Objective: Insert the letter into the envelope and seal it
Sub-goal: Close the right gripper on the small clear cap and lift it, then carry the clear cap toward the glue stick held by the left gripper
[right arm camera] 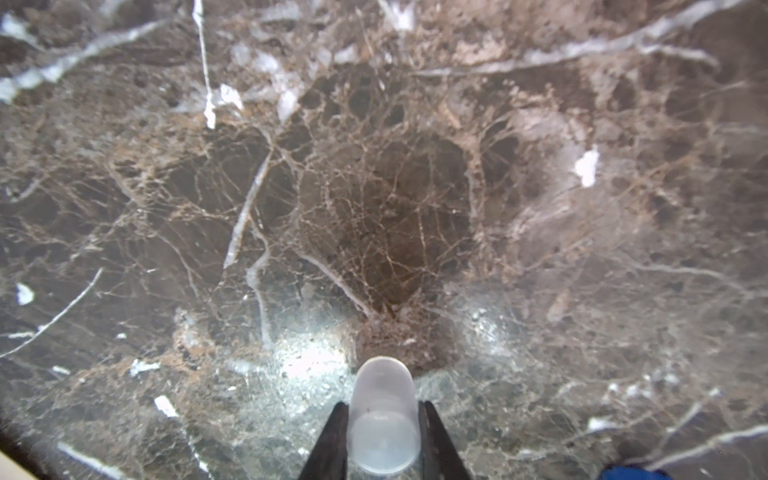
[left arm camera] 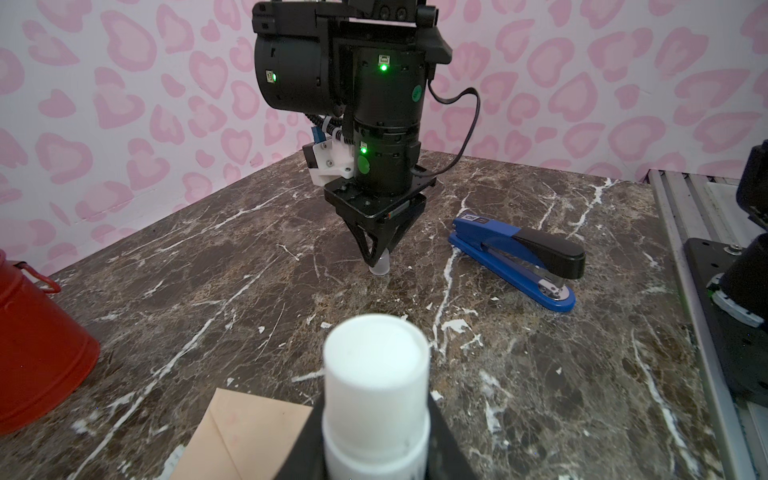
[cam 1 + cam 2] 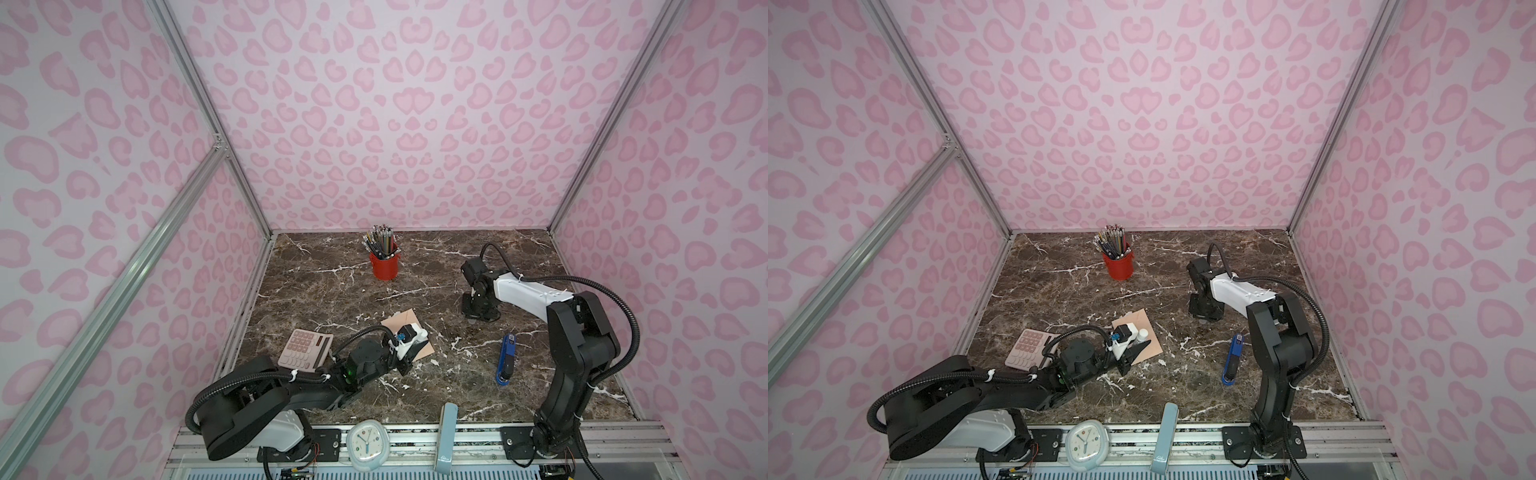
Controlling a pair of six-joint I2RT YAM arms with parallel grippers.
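Near rail: clock [image 3: 368, 444] and pale blue upright obj [image 3: 446, 436] are seen at front edge of marble table [image 3: 332, 291]. Pink calculator [image 3: 305, 348] is lying near L side, just beside L arm wrist.

L gripper [image 2: 376, 415] is reached fwd over near part of the envelope [image 3: 405, 322]. Its fingers [image 2: 299, 449] are pinched on a white glue stick [image 2: 376, 374], which is held tilted w/ round end pointed away from the wrist cam. Whether stick touches the paper can't be told.

The envelope is laid flat on table, approx center-left, peach side up, partly covered by L gripper in both top views. A pale strip is seen at its far corner [image 3: 397, 314]; flap or sheet can't be told.

Blue/black stapler [image 3: 506, 359] is lying R of the envelope, well apart from it.

Further back, R gripper [image 2: 377, 259] is pointed straight down at bare table. A translucent cap [image 1: 384, 415] is clamped between its fingers [image 1: 332, 440], w/ cap end at table surface; contact not clear.

Far back: red bucket [image 3: 384, 266] w/ pencils [image 3: 380, 239] is stood near rear wall.
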